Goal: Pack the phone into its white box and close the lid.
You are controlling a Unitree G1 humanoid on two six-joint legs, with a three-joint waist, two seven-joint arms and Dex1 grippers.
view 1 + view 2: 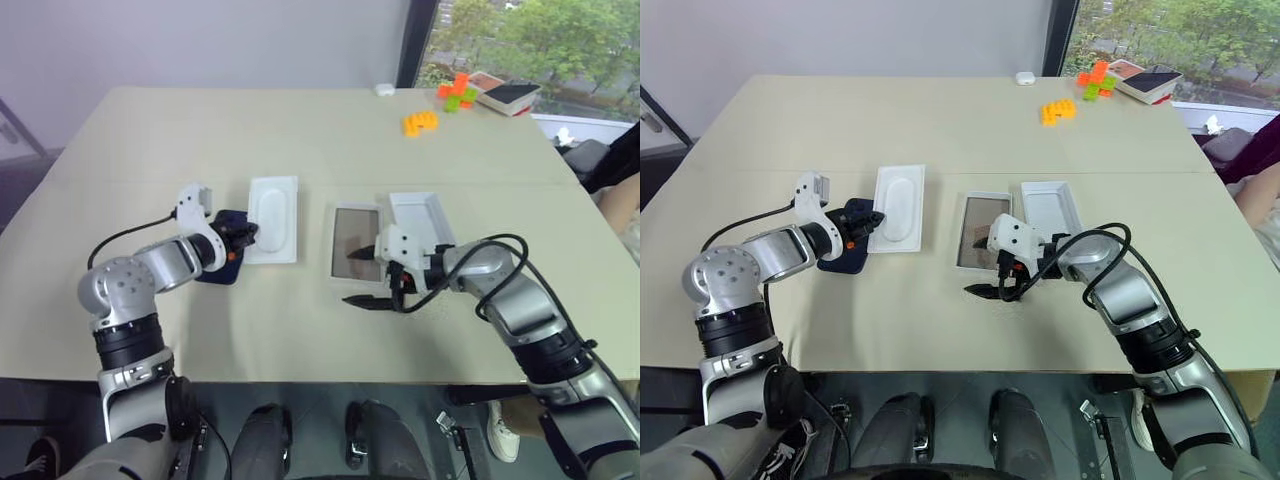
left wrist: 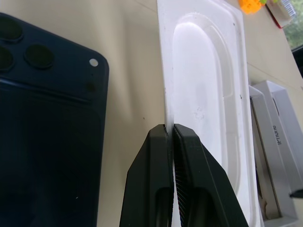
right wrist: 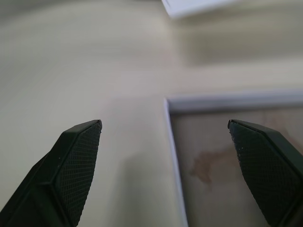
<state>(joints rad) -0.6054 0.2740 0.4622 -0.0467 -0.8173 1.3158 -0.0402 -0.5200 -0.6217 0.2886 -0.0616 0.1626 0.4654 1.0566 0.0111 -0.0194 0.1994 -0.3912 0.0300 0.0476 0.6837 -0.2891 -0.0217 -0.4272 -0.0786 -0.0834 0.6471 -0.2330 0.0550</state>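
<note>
so here's the layout in the left eye view: the phone (image 1: pixel 222 268) lies flat on the table (image 1: pixel 300 140) at centre left, mostly tucked under the left gripper (image 1: pixel 243 233), with its camera cluster plain to see in the left wrist view. just right of it sits the white insert (image 1: pixel 273 219) with the oval recess, and the left fingers (image 2: pixel 161 156) are pressed together with that insert's near long edge pinched between them, by the look of the wrist view. my guess is it's got hold of the insert to shift it aside, since that piece isn't part of the job. the white box (image 1: pixel 355 243) is at centre frame, open side up, tan floor showing and nothing in it, so it's set to take the phone. the lid (image 1: pixel 423 220) lies just right of the box, close alongside it, plain white inside facing up, which makes sense since it only goes on at the very end. the right gripper (image 1: pixel 367 274) hangs over the box's lower end with its jaws spread wide and nothing between them; in the right wrist view one finger is over the box floor and the other over bare table, so it straddles the box's short wall. i reckon it's there to steady or nudge the box. at the upper right of the frame there's some orange and green toy blocks (image 1: pixel 421 122) and another small boxed item (image 1: pixel 509 96), well apart from all this. phone isn't packed yet, so it's early days.
</note>
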